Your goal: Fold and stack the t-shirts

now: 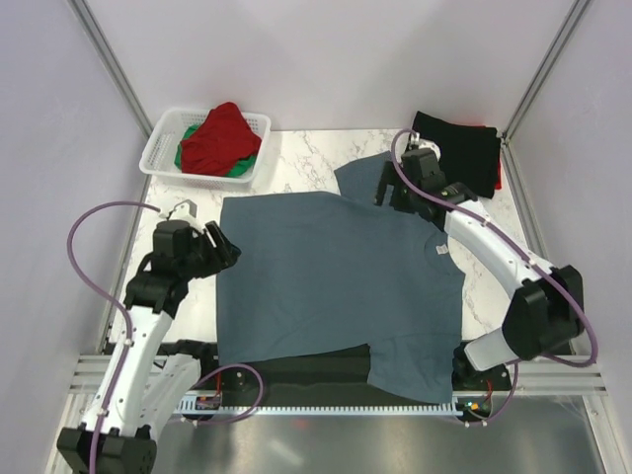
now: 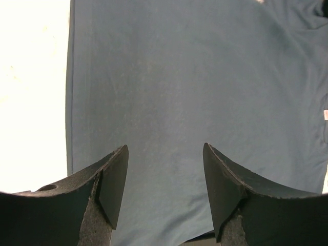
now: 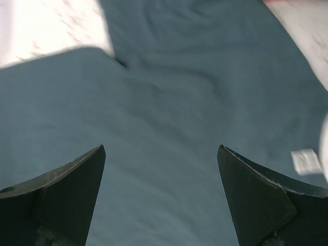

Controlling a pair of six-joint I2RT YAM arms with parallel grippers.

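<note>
Blue-grey shirt [image 1: 336, 286] lies flat, unfolded. Left end effector [image 2: 164, 154] and right end effector [image 3: 161, 154] hover spread, empty. Black shirt [image 1: 464, 148] looks folded; red shirt [image 1: 222, 133] and green shirt [image 1: 240, 170] wait in basket [image 1: 158, 148].

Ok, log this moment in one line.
left gripper open, over hem end of slate blue-grey fabric t-shirt | right gripper open, above its far sleeve | shirt spread flat, unfolded

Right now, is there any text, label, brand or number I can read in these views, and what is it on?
No text is readable in any view.
Neck label on the blue-grey tee: a small pale tag, too small and blurred to read.
</note>
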